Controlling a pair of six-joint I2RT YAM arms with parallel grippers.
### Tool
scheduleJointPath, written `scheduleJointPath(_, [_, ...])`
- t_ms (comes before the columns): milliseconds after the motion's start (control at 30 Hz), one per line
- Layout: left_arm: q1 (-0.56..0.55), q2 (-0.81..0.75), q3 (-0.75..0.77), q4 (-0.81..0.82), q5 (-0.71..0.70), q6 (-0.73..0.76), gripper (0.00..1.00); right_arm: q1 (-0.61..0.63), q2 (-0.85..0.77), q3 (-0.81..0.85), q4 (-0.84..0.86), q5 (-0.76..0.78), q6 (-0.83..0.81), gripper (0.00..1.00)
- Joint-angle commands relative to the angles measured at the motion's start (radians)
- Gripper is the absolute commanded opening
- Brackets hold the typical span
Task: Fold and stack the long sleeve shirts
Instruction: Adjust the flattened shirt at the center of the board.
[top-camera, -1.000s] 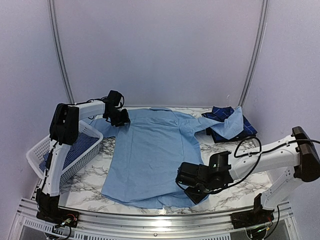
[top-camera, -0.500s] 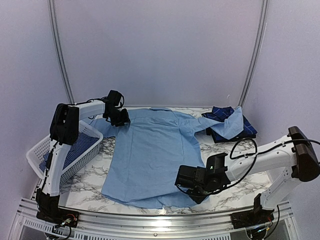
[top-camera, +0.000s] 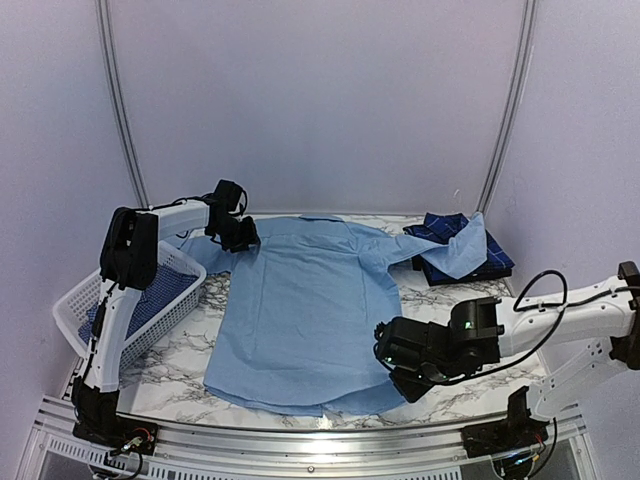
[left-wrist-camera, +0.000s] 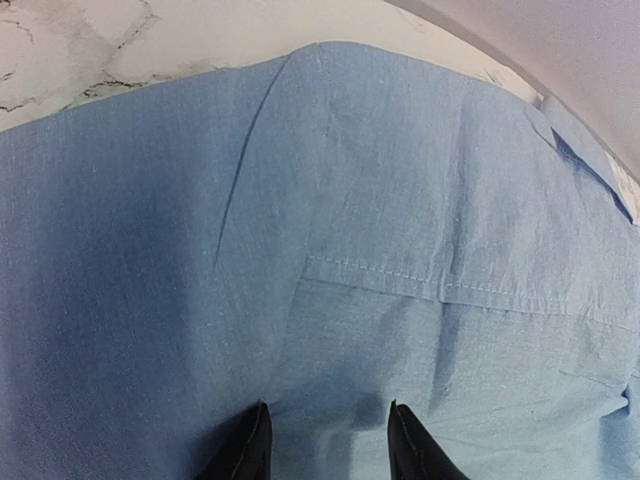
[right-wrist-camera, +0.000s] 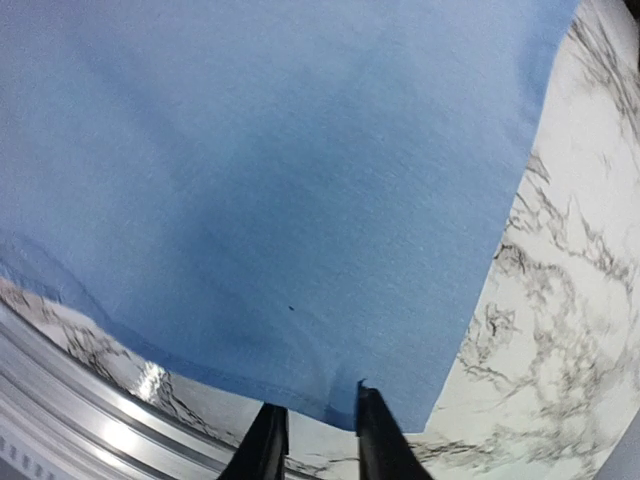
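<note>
The light blue shirt (top-camera: 300, 320) lies spread flat in the middle of the marble table (top-camera: 445, 300), with its collar (top-camera: 320, 220) toward 12 o'clock and its hem toward 6 o'clock. Its right sleeve (top-camera: 462, 250) runs out toward 2 o'clock and is draped over the navy plaid shirt (top-camera: 492, 258), which sits folded at the table's far right. At 9 o'clock a white basket (top-camera: 68, 318) holds the checked shirt (top-camera: 150, 295), bundled inside it.

The left gripper (top-camera: 243, 238) is down on the light blue shirt's shoulder at about 10 o'clock from the garment's centre. In its wrist view the two dark fingers (left-wrist-camera: 248, 450) stand a modest way apart with cloth between and around them (a stitched yoke seam crosses just above), but whether they pinch the fabric or only press on it cannot be told.

The right gripper (top-camera: 400, 378) is at the hem corner, at about 5 o'clock from the shirt's centre. In its wrist view the fingers (right-wrist-camera: 372, 430) are set narrow, and the hem's edge passes between their tips, with a small tuft of cloth standing up against the right one; it does not have the corner nipped. Bare marble shows at 3 o'clock of that corner, and the table's metal rail (right-wrist-camera: 90, 400) runs along at 7 o'clock.
</note>
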Motion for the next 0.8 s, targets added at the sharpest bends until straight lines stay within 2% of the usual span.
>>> scheduleJointPath(0, [0.015, 0.041, 0.012, -0.046, 0.011, -0.004, 0.42, 0.004, -0.025, 0.006, 0.015, -0.04, 0.021, 0.3])
scheduleJointPath(133, [0.007, 0.013, 0.014, -0.045, 0.038, 0.018, 0.48, -0.052, -0.07, 0.024, 0.047, -0.035, 0.044, 0.51])
scheduleJointPath(233, [-0.005, -0.015, 0.027, -0.046, 0.061, 0.041, 0.56, -0.169, -0.123, 0.017, 0.103, -0.044, 0.037, 0.62])
scheduleJointPath(300, [-0.019, -0.039, 0.04, -0.046, 0.067, 0.059, 0.61, -0.255, -0.145, 0.007, 0.178, -0.082, 0.017, 0.67])
scheduleJointPath(500, [-0.082, -0.128, 0.019, -0.046, 0.071, 0.075, 0.64, -0.465, -0.095, 0.034, 0.416, -0.122, -0.014, 0.65])
scheduleJointPath(667, [-0.168, -0.203, -0.068, -0.04, 0.067, 0.071, 0.64, -0.667, 0.069, 0.184, 0.655, -0.233, -0.1, 0.51])
scheduleJointPath(767, [-0.224, -0.251, -0.157, -0.01, 0.084, 0.054, 0.64, -0.745, 0.229, 0.345, 0.717, -0.291, -0.141, 0.42])
